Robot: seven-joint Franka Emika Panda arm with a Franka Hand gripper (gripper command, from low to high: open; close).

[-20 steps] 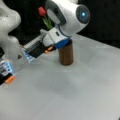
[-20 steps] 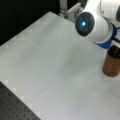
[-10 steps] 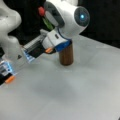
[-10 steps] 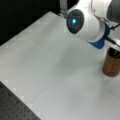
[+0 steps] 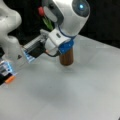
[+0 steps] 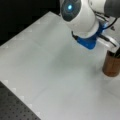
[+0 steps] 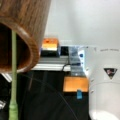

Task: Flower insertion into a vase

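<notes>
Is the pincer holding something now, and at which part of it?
It cannot be told: the pincer does not show. The flower stands over the vase; in the wrist view its stem reaches into the vase's mouth.

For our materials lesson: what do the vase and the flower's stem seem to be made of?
The vase looks like wood, brown with a streaky grain and a smooth rounded rim. The stem looks like plastic: even pale green and straight, though that is uncertain. It reaches into the vase's dark inside.

Flower stem (image 7: 13, 75) inside vase (image 7: 27, 27), on table (image 5: 75, 95).
</notes>
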